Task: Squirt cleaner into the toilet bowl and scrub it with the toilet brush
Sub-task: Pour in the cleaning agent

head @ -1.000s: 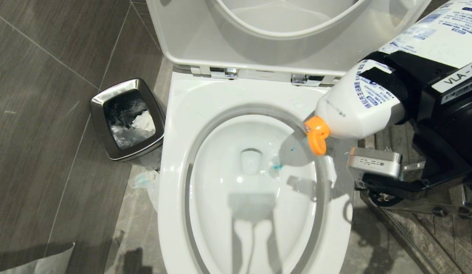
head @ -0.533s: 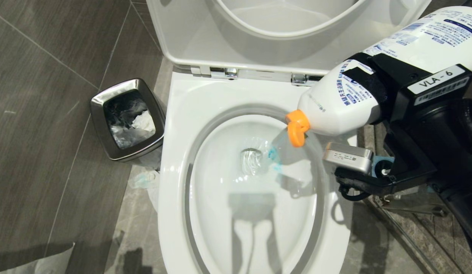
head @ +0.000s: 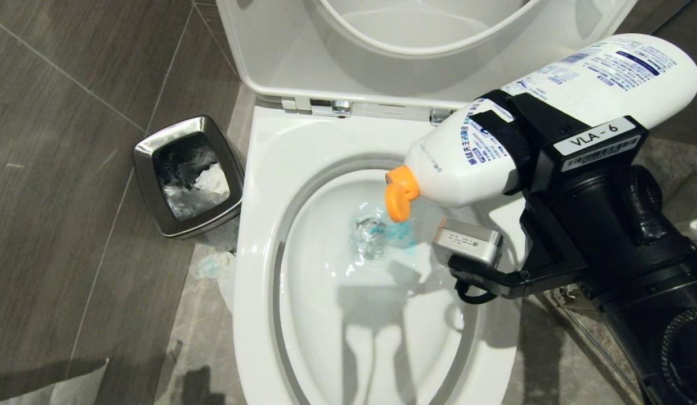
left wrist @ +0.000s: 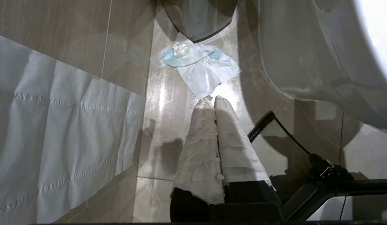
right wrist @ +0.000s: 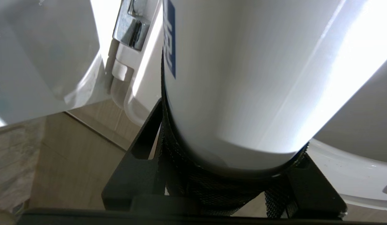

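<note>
pouring is where i am right now: my right gripper (head: pixel 508 149), coming in from the right of the head frame, has its fingers clamped around the body of a white cleaner bottle (head: pixel 551 107) with blue print. the bottle lies tilted, its orange nozzle (head: pixel 400 197) pointing down and to the left over the toilet bowl (head: pixel 376 270) at centre frame. in the right wrist view the bottle (right wrist: pixel 243 78) fills most of the picture, seated between the black fingers.

some cleaner (head: pixel 399 230) is already in: a turquoise patch tints the water just below the nozzle, near the drain in the middle of the bowl. the seat and lid (head: pixel 382 50) stand raised along the top edge of the frame.

my left gripper (left wrist: pixel 215 103) is parked low beside the toilet, its wrapped fingers pressed together on nothing, pointing at crumpled tissue (left wrist: pixel 196 62) on the floor. a steel waste bin (head: pixel 188 174) sits at left of the head frame.

by my reckoning the squirt is under way but small, and only one spot of the bowl is coloured. everything after that is left: putting the bottle down, fetching the toilet brush, which i cannot see in any view, and scrubbing.
</note>
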### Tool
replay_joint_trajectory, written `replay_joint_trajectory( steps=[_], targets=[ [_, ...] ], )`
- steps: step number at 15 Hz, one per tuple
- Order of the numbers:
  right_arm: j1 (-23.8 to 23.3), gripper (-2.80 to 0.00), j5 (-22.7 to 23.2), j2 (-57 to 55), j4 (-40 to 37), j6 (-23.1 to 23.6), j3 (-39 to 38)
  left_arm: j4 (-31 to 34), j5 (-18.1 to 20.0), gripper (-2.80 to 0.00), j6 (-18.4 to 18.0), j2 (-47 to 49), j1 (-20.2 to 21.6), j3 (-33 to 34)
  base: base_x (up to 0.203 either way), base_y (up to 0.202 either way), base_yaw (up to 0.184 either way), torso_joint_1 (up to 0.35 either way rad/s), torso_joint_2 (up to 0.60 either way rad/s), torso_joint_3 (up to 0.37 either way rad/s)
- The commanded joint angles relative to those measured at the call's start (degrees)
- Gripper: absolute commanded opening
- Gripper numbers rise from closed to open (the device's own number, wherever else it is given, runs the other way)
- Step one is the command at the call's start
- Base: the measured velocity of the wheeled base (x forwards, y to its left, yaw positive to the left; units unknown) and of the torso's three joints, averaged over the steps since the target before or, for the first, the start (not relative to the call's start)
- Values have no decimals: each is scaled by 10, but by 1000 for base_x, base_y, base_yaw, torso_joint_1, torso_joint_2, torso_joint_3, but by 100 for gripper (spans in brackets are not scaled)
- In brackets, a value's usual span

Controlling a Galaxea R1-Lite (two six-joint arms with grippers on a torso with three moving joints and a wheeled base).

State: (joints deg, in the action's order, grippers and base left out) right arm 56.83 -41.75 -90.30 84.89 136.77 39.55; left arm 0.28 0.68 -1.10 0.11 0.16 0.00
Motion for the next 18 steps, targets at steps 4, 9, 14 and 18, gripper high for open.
replay_joint_trajectory(
  steps=[4,9,14,18],
  targets=[
    [51,-280,-67,-1,22,0,-3,0,0,-280,0,0,0,1,0,0,0,0,0,0],
    [72,-280,-162,9,24,-75,-19,1,0,-280,0,0,0,1,0,0,0,0,0,0],
    [72,-280,-236,45,25,-104,-65,0,0,-280,0,0,0,1,0,0,0,0,0,0],
    [72,-280,-270,60,24,-138,-76,1,0,-280,0,0,0,1,0,0,0,0,0,0]
  ],
)
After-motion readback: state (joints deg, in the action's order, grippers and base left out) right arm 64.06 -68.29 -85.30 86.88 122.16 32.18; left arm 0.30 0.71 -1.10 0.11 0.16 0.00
